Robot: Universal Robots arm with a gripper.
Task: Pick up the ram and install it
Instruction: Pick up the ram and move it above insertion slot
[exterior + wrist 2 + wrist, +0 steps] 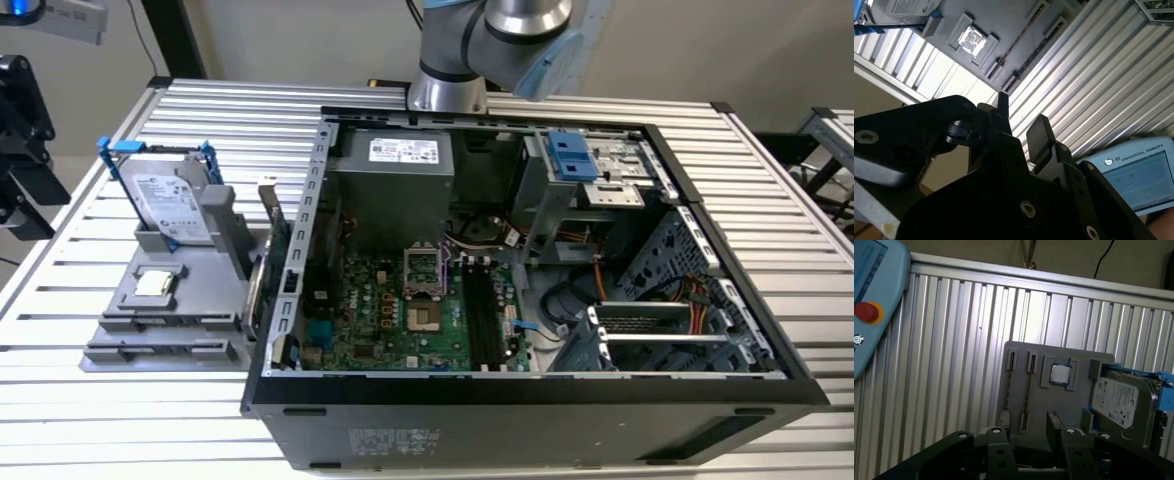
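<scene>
The ram (275,240) is a thin dark board standing on edge in each of the two long slots at the front of the grey holder (200,262), right beside the open computer case (534,405). Long black memory slots (483,320) run along the green motherboard (387,330) inside the case. My gripper (1021,120) hangs high above the table, off to the side of the holder. It is open, with nothing between its black fingers (1040,132). In the first wrist view the gripper (1029,440) looks down on the holder (1019,390) from a distance. The arm (494,40) rises behind the case.
A silver hard drive (171,205) in a blue frame leans at the back of the holder, and a processor chip (154,283) lies in its middle. A pale-blue teach pendant (874,305) rests on the slatted aluminium table (80,300). A drive cage (667,335) fills the case at the exterior view's right.
</scene>
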